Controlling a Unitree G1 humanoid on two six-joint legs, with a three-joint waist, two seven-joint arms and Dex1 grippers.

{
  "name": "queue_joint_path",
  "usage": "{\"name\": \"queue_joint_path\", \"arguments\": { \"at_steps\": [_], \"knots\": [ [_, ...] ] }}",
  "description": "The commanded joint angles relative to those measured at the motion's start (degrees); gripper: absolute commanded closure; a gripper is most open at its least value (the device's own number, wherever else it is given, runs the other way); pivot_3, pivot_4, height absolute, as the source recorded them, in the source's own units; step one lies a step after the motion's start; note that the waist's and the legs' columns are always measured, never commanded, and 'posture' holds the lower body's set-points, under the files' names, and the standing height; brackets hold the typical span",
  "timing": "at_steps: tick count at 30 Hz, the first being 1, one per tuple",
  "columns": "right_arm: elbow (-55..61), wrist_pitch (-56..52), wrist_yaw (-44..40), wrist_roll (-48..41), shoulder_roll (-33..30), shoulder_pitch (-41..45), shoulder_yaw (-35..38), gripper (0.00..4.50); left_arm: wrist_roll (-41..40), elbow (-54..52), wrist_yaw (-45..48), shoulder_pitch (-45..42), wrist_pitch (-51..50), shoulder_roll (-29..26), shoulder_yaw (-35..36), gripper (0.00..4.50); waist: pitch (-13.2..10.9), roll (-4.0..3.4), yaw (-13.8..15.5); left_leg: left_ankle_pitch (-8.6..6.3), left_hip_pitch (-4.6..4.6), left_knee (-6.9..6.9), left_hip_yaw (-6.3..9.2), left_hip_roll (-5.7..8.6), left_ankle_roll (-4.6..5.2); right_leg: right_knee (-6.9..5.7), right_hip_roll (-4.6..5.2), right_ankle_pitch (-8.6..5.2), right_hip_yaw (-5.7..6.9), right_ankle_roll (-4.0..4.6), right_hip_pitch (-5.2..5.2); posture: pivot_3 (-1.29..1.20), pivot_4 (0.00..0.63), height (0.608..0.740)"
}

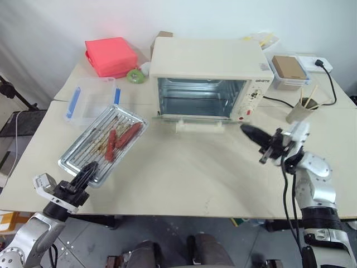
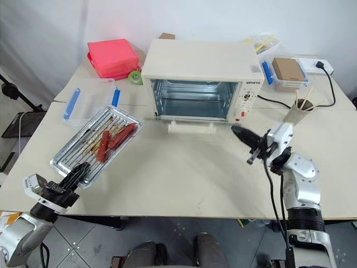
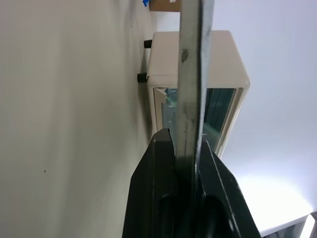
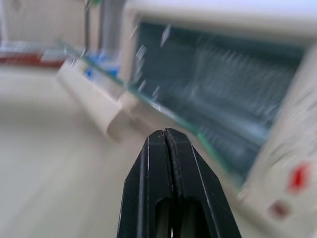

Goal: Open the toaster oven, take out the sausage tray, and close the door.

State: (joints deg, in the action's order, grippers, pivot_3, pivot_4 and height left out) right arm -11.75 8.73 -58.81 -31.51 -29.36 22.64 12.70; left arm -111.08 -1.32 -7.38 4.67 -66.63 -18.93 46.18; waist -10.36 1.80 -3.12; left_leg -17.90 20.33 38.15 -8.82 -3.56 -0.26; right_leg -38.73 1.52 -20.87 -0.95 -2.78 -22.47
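We are looking at the large cream-white boxy toaster oven (image 1: 209,75) standing at the back of the pale desk (image 1: 184,173), and we are using it as our landmark. Its clear glass door (image 1: 195,119) is hanging open, folded down flat in front of the oven mouth, with the cream-white bar handle (image 1: 199,128) lying on the desk just before it. The shallow silver metal sausage tray (image 1: 104,144), with its wire rack and a few red-brown sausages (image 1: 120,139), is sitting out on the desk, well to the left of the oven and nearer to us. Our left gripper (image 1: 83,176) is clamping the tray's near rim between its black fingers. Our right gripper (image 1: 256,135) is hovering in front of the oven's knob panel, clenched on nothing, pointing toward the open door.
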Motion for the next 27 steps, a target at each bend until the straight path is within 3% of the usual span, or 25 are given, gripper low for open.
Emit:
{"name": "queue_joint_path", "arguments": {
  "at_steps": [1,5,8,10,15,20,25,27],
  "knots": [
    [6.67,-5.64,2.26,-5.59,-0.71,0.61,3.07,4.46,-1.92,-0.60,0.94,-0.36,-0.95,-1.05,0.31,4.50,0.00,0.00,0.02,0.00,0.01,-0.01,0.01,0.00,0.00,0.02,0.00,0.00,0.01,0.00,0.00,0.00,0.150,0.740],
    [11.22,-11.55,-1.20,-8.48,-3.73,-2.09,3.04,4.46,-1.92,0.22,0.86,-1.89,-1.95,-1.91,-1.26,4.50,-0.01,-0.01,0.20,0.00,0.06,-0.04,0.10,0.00,0.00,0.12,0.03,0.00,0.13,0.00,0.02,0.00,0.150,0.740],
    [14.56,-11.13,-8.38,-6.79,-9.03,-9.48,3.11,3.97,-1.92,2.75,1.85,-4.47,-5.34,-5.19,-6.88,4.50,0.00,-0.01,1.21,-0.01,0.13,-0.05,0.29,0.01,0.00,0.25,0.05,0.00,0.30,0.00,0.07,0.00,0.150,0.740],
    [15.70,-9.74,-12.14,-5.54,-11.60,-13.32,3.21,3.34,-1.92,5.05,2.20,-6.08,-6.85,-7.12,-9.74,4.50,-0.01,-0.03,2.05,-0.01,0.22,-0.08,0.46,0.06,0.02,0.45,0.10,0.00,0.46,0.00,0.12,0.00,0.150,0.740],
    [17.11,-9.49,-12.59,-6.19,-12.98,-17.10,5.94,1.79,-1.92,10.20,3.54,-10.45,-10.09,-11.68,-17.41,4.50,-0.03,-0.05,1.33,-0.05,0.16,-0.09,0.44,0.06,0.09,0.58,0.17,0.05,0.49,0.00,0.29,0.00,0.150,0.740],
    [23.29,-9.54,-14.09,-6.13,-14.18,-26.07,9.15,0.13,-0.86,16.41,3.28,-19.94,-13.47,-14.83,-30.51,4.50,-0.10,-0.19,1.79,-0.03,0.10,-0.16,0.54,0.03,0.05,0.64,0.12,0.04,0.59,0.02,0.35,0.00,0.150,0.740],
    [28.50,-8.43,-14.26,-5.23,-13.93,-33.56,10.97,0.06,4.44,22.63,6.43,-29.35,-16.33,-13.62,-37.87,4.50,-0.12,-0.28,2.94,-0.04,0.12,-0.11,0.63,0.10,0.07,0.80,0.15,0.07,0.64,-0.03,0.50,0.00,0.150,0.740],
    [30.05,-8.20,-13.38,-4.97,-13.16,-37.25,12.59,0.06,10.53,26.43,9.51,-34.24,-17.95,-11.56,-40.93,4.50,-0.12,-0.28,2.90,-0.06,0.04,-0.11,0.58,0.12,0.10,0.83,0.17,0.08,0.63,-0.06,0.58,0.00,0.150,0.740]
  ]
}}
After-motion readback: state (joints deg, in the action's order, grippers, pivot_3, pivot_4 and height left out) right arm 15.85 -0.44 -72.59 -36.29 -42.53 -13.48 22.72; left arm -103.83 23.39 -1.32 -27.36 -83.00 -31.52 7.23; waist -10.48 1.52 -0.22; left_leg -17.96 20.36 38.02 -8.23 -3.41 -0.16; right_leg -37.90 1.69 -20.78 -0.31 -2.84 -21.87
